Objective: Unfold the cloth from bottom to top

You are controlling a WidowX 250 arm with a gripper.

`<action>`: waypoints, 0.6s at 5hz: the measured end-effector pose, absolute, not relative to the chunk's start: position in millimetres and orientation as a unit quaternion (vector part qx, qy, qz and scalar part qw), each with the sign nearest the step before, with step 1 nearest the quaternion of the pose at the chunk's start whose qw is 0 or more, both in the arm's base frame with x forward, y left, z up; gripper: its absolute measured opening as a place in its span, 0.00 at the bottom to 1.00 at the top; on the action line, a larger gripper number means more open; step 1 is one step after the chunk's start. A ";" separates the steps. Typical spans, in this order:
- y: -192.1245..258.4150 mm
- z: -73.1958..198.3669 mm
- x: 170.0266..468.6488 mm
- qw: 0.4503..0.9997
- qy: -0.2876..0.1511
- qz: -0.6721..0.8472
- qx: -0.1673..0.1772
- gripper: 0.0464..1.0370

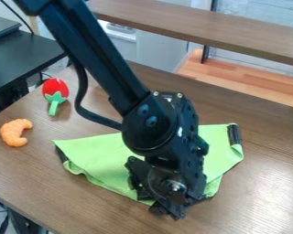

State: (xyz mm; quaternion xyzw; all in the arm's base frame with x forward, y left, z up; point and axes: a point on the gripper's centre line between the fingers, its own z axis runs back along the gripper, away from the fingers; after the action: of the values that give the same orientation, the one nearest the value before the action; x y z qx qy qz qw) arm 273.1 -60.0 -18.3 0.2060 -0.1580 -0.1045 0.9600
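The wooden table [274, 151] takes up most of the view, its brown top running from the left side across to the right. The black robot arm [88, 43] slants down over it from the upper left, its bulky wrist above the middle of the cloth. Behind the table, a long brown board [204, 27] crosses the upper right, and a dark desk [20, 57] stands at the upper left.

The light green cloth [97, 157] lies on the table under the arm, spread wide from left to right, with its middle hidden by the arm. Its lower left edge is rumpled and curls a little, and its right side is rounded and creased. A short black piece [234, 134] sits at its upper right corner.

The gripper [167, 211] hangs down at the cloth's near edge; whether its jaws are clenched on the fabric or released, I cannot tell. A black cable [83, 91] loops out on the left of the arm. Left of the cloth and apart from it lie a red toy with a green stem [55, 89] and, nearer the front, an orange curved toy [14, 132].
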 end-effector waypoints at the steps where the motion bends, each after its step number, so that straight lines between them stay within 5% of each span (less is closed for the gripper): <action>1: -55.3 -20.8 273.3 0.975 -0.097 -0.109 0.167 0.36; 2: -55.7 -21.2 272.3 0.979 -0.078 -0.113 0.152 0.14; 3: -52.8 -21.3 271.8 0.978 -0.072 -0.122 0.154 0.02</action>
State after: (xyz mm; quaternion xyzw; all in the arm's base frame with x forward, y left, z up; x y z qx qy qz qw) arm 271.8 -52.8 -21.3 0.1541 -0.0722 -0.1217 0.9779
